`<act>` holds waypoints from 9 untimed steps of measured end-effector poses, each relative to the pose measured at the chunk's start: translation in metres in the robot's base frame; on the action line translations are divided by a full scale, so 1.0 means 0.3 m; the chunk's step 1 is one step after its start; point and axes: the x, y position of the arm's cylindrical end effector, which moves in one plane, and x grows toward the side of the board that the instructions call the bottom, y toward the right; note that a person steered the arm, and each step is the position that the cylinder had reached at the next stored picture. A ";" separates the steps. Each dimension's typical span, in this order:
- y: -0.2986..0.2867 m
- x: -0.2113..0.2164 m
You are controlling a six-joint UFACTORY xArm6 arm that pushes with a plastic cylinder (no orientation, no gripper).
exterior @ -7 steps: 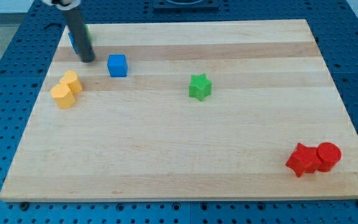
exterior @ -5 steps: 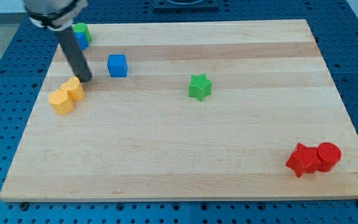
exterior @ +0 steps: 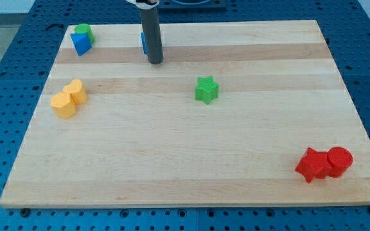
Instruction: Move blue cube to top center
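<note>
Shifted toward 1 to 2 o'clock, blue cube sits mostly hidden behind the rod; tip at its 5 o'clock; no jaws present.

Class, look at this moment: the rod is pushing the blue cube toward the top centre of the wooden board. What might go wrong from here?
1. The blue cube is almost wholly hidden behind my tip, so its exact position is hard to judge; an off-centre push may let it slip sideways.
2. The cube sits near the top edge of the wooden board; continued upward pushing could send it off.
</note>
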 end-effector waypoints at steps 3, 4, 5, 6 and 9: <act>-0.067 -0.206; -0.051 -0.229; -0.096 -0.226; -0.217 -0.230; -0.063 -0.354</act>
